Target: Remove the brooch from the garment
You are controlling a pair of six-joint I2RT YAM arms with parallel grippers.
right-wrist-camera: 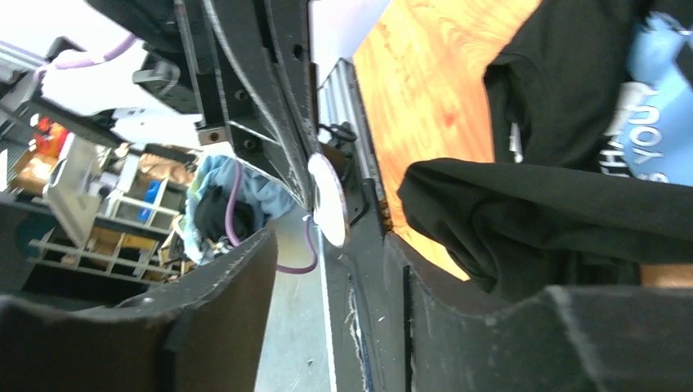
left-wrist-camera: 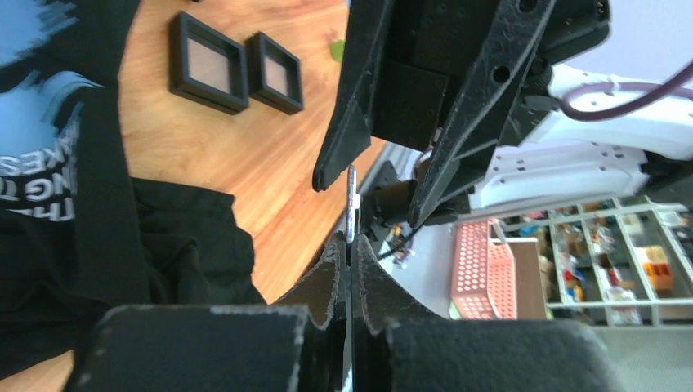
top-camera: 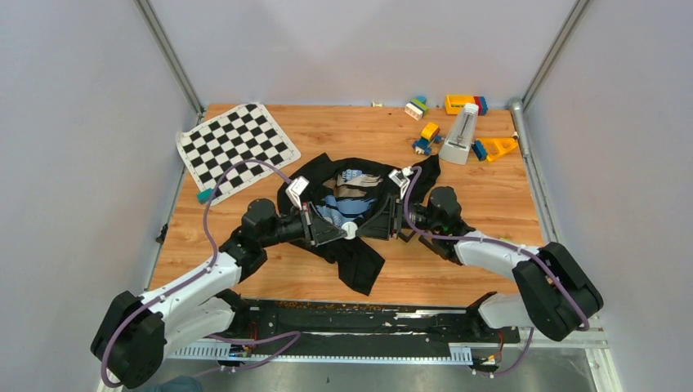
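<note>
Brooch (top-camera: pixel 349 229) is pinched edge-on in my left gripper (left-wrist-camera: pixel 349 242), apparently free of garment (top-camera: pixel 359 265). My right gripper (right-wrist-camera: pixel 331 245) stands open, flanking it. Handover, I judge: close right squarely first.

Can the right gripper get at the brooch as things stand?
Probably yes. The left gripper holds the brooch by its edge, off the garment; the right gripper is open, facing it, with nothing between.
</note>
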